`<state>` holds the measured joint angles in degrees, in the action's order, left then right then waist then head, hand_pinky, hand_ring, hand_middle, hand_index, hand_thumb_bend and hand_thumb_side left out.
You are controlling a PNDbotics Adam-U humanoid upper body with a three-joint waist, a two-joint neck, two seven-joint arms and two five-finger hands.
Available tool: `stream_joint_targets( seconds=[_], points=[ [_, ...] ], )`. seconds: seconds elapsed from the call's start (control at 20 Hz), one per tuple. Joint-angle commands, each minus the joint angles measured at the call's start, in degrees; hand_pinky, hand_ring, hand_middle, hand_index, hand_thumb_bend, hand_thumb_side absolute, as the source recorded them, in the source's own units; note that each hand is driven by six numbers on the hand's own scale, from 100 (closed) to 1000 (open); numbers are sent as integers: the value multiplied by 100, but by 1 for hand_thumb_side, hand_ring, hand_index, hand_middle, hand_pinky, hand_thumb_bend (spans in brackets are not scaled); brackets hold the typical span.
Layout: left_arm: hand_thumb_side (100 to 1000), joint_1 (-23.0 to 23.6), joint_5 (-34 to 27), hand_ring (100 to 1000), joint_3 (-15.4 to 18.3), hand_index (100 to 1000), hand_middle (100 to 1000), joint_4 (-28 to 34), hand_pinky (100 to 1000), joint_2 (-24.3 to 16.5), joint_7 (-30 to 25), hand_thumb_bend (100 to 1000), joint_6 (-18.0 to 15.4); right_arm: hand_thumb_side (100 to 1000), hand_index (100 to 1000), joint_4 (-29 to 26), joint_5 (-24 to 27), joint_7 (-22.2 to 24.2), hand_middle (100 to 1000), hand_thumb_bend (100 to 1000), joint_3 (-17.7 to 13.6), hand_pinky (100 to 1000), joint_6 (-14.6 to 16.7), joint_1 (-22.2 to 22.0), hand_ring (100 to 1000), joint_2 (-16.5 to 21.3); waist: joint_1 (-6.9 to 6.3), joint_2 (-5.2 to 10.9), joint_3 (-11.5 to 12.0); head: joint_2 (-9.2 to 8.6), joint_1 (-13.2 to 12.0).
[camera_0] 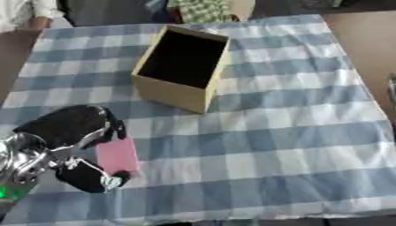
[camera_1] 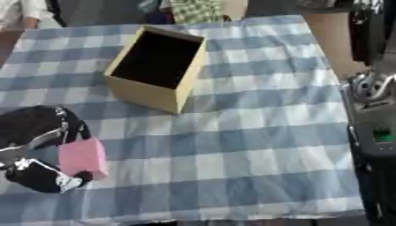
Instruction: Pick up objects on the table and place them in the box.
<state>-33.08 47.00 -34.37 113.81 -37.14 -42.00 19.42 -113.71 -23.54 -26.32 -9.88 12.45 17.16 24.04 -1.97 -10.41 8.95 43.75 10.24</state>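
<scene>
Tan box [camera_0: 174, 93], pink object [camera_1: 83, 157], blue-white checked tablecloth [camera_0: 294, 132]

Matt cardboard box [camera_0: 175, 92] on checked cloth [camera_0: 294, 132]

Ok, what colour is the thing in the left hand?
Pink; a pink block in the left hand, clearest in the right eye view.

A blue-and-white checked cloth [camera_0: 294, 132] covers the counter [camera_0: 363, 39], whose bare brown top shows past the cloth's right edge, with a green checked shirt on a person [camera_0: 203, 9] at the far edge under soft, even light.
</scene>
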Motion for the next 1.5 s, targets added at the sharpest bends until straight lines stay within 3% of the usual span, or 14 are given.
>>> stream_joint_targets(
  seconds=[0.05, 0.5, 0.8, 1.0, 1.25, 1.5],
  points=[
    [198, -152, -112, 495, 185, 657, 440, 78, 383, -231, 72, 100, -33, 939, 744, -88, 6, 0, 656, 100, -59, 851, -22, 50, 699, 135, 1, 85, -5, 37, 21],
    [219, -692, -628, 478, 573, 657, 430, 78, 356, -422, 352, 100, -353, 940, 745, -88, -12, -14, 656, 100, -72, 851, -29, 68, 700, 179, 10, 74, -30, 37, 41],
    [247, -1277, -1150, 452, 807, 644, 408, -79, 319, -372, 536, 100, -296, 940, 745, -88, -14, -19, 656, 100, -75, 851, -20, 110, 700, 202, 44, 18, -78, 37, 22],
    [258, -1733, -1282, 437, 878, 634, 396, -554, 303, -138, 789, 100, -421, 940, 745, -88, -8, -22, 656, 100, -79, 851, -14, 151, 700, 198, 77, -48, -123, 37, -35],
    [282, -2244, -1392, 431, 867, 636, 394, -1421, 297, 231, 1051, 100, -820, 940, 745, -88, -1, -29, 655, 100, -85, 851, 0, 216, 700, 186, 123, -135, -189, 36, -131],
    [292, -2702, -1378, 432, 953, 637, 398, -2334, 298, 637, 1355, 100, -1392, 940, 745, -88, 14, -27, 655, 100, -84, 851, 22, 311, 700, 173, 191, -261, -267, -159, -259]
  ],
)
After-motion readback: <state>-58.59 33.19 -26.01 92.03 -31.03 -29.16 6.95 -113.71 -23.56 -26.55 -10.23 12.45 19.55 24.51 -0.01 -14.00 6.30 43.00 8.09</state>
